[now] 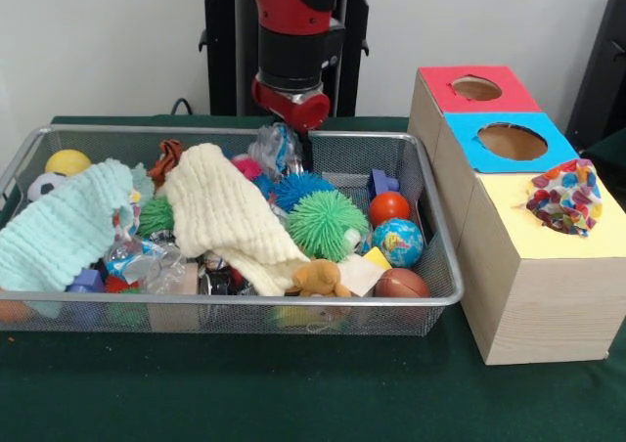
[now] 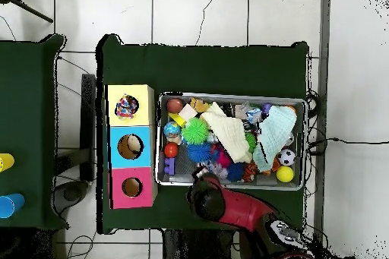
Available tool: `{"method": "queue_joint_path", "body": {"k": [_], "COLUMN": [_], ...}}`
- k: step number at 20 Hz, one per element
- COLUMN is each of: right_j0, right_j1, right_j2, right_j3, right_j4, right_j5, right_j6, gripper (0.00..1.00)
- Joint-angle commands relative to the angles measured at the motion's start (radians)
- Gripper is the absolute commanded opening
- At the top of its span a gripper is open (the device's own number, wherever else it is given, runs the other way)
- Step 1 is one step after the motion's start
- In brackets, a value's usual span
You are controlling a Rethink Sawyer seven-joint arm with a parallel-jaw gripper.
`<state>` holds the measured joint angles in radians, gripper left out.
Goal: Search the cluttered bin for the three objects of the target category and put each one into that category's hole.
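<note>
The likeliest target is a crumpled clear wrapper (image 1: 275, 149), judged so because a multicoloured crinkly bundle (image 1: 564, 198) already sits in the hole of the yellow-topped box (image 1: 548, 295). The wrapper stands against the far wall of the wire bin (image 1: 430, 295), just above the blue spiky ball (image 1: 293, 190) and at 1 o'clock from the cream cloth (image 1: 225, 217).

It has no clear heading. Its bunched shape seems taller than wide, so its long axis runs roughly 12 to 6 in the front view, though the crumpling makes that uncertain.

The gripper (image 1: 306, 151) hangs just beside it, with the wrapper at 9 o'clock from the claw and perhaps touching it. Whether the claw is spread, pressed together or already pinching the wrapper cannot be told, since the red wrist and the wrapper hide it; overhead, the arm (image 2: 228, 203) covers that spot.

A second crinkled wrapper (image 1: 147, 258) lies at 7 o'clock, well apart, beside the mint cloth (image 1: 68, 229). The yellow hole is at 3 o'clock from the claw, beyond the bin wall.
</note>
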<state>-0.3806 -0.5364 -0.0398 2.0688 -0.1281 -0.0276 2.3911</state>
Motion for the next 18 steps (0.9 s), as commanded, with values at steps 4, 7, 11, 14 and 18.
{"method": "queue_joint_path", "body": {"k": [4,7,11,14,18], "right_j0": [-0.086,-0.101,-0.117,-0.158,-0.189], "right_j1": [-0.076,-0.094,-0.115,-0.118,-0.145], "right_j2": [-0.03,-0.004,0.028,0.074,0.099], "right_j3": [-0.066,-0.088,-0.113,-0.13,-0.148], "right_j4": [-0.147,-0.167,-0.194,-0.229,-0.267], "right_j5": [0.111,0.164,0.211,0.227,0.258], "right_j6": [-0.079,-0.087,-0.108,-0.137,-0.154], "gripper": [1.0,1.0,1.0,1.0,1.0]}}
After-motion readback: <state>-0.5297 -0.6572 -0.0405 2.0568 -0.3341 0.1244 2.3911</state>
